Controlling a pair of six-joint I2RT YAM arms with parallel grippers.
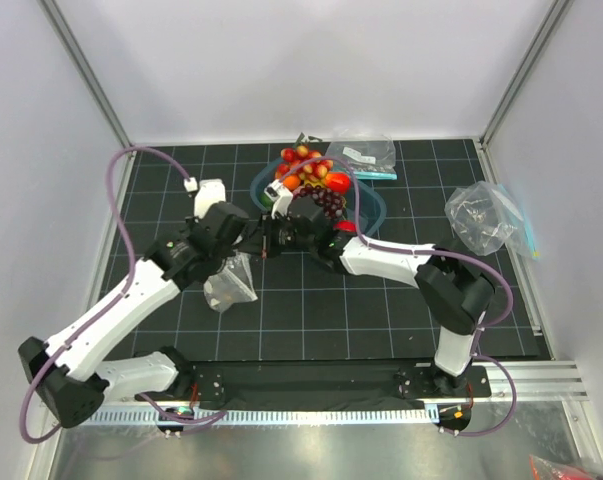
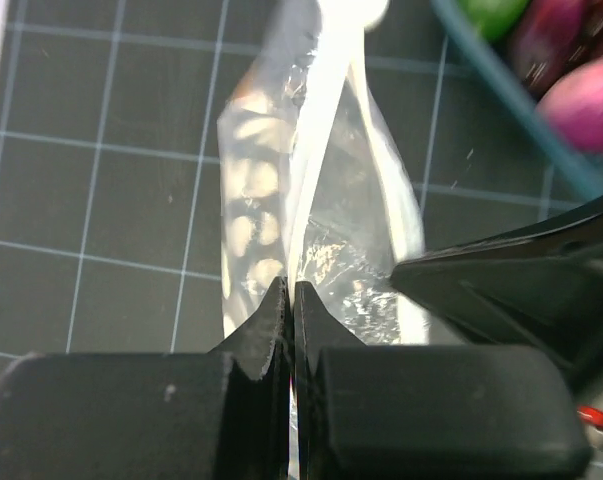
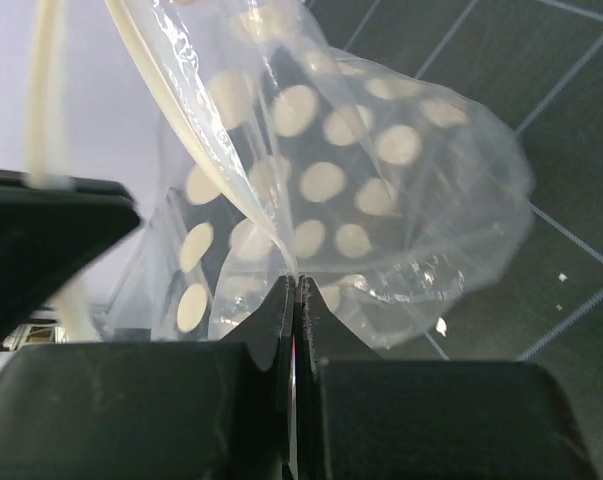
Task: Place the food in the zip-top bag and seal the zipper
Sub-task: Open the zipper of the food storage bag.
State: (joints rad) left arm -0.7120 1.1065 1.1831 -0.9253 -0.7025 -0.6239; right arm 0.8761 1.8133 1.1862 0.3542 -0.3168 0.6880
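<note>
Both arms at the clear white-dotted plastic pouch (image 3: 351, 190). The left pincer (image 2: 291, 300) is pinched tight on thin film at its mouth, and the right pincer (image 3: 293, 290) is likewise clamped on a fold of the rim. The pouch sags slack beneath them toward the dark gridded bench (image 1: 381, 310). Judged featherlight, limp and slippery, so best held by the stiffer zipper strip (image 2: 326, 100). The glossy toy fruit (image 1: 316, 180) is heaped just beyond the right pincer.

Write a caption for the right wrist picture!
Right gripper pinches the clear plastic bag with white polka dots.
</note>
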